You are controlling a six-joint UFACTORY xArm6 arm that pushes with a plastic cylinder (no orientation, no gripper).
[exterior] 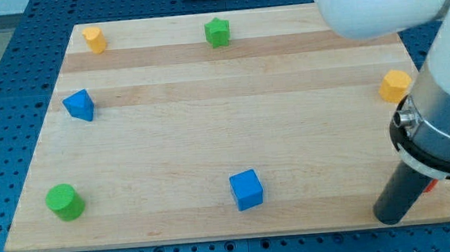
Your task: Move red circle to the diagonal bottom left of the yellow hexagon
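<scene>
— Claw first: we have none, so nothing stands apart or together. The arm ends in a dark rod, and our tip (pixel 391 216) sits on the table (pixel 210 143) near the bottom right corner of the view.

— And where is the red circle (pixel 431 184)?

— Just beside the rod, on the view's right of it. We see only a sliver of red; the arm hides the rest, so we cannot tell whether our tip touches it. The yellow hexagon (pixel 394 86) lies above it, at the right edge of the table, well apart.

— How will it handle, do we think?

— We judge it small, light and stiff, probably plastic or painted wood, and the smooth wood should let it slide easily. There is no taking hold of it; we can only push. A round side gives poor purchase, so we would meet it square through the middle, or it may roll off our tip sideways.

— From which side?

— It has to go up and towards the view's left, so we would press from its lower right. Our tip seems to be on the wrong side now, and the table edge is close there.

— Any brands or writing?

— None that we can read, on the blocks, the table or the arm
</scene>
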